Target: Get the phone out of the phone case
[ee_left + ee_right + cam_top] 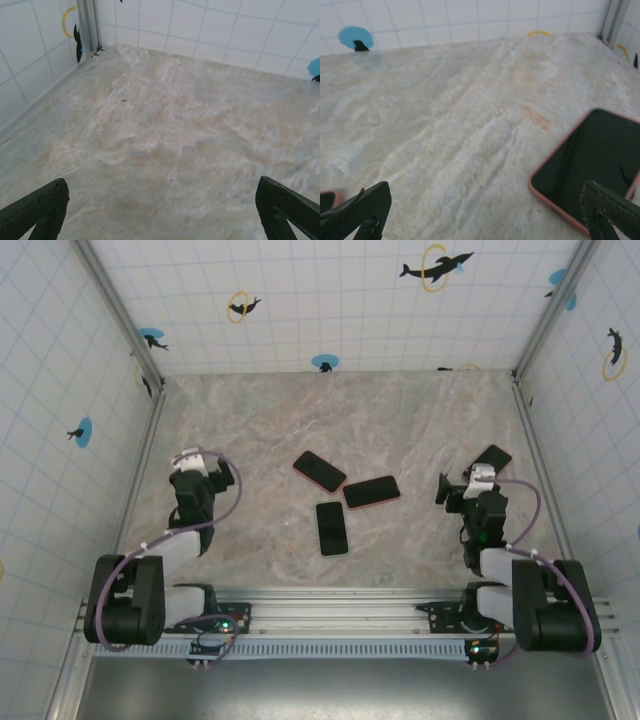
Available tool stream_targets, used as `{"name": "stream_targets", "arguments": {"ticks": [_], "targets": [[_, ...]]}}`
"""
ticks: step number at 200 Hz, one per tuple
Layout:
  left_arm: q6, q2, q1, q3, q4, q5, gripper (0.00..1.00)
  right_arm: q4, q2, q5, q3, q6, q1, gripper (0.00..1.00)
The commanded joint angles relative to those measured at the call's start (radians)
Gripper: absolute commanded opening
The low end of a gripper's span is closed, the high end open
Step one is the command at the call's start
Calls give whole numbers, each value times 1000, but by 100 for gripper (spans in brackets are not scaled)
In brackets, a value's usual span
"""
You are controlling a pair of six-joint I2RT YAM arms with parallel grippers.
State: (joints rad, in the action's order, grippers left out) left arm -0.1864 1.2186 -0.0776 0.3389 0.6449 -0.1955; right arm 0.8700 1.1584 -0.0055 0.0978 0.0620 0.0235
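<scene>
Tiled walls (pixel 300 300) ring a marble bench (pixel 400 420). A pink-cased phone (pixel 590 160) lies just ahead-right of the right end effector (pixel 485 187), which is spread wide; the left end effector (pixel 162 182), far left of it, gapes too. The phone's rim is blurred; probably pin one corner and peel the opposite.

- Table (pixel 400 420): marbled beige-grey top with a matte finish, evenly lit.
- Back wall (pixel 330 310), left wall (pixel 50 360), right wall (pixel 600 420): white panels with a thin pale-blue grid. They enclose the table on three sides.
- Decals (pixel 436 266): dark dolphins, some through yellow rings and some on blue discs, scattered over all three walls.
- Posts (pixel 120 310): aluminium profiles, one at each rear corner.
- Rail (pixel 340 615): slotted aluminium, along the near table edge.
</scene>
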Motion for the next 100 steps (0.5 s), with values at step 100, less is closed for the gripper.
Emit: {"name": "stream_targets", "arguments": {"ticks": [100], "targets": [[-662, 269, -410, 628, -882, -11, 98, -962, -15, -453, 525, -137, 177, 99]]}}
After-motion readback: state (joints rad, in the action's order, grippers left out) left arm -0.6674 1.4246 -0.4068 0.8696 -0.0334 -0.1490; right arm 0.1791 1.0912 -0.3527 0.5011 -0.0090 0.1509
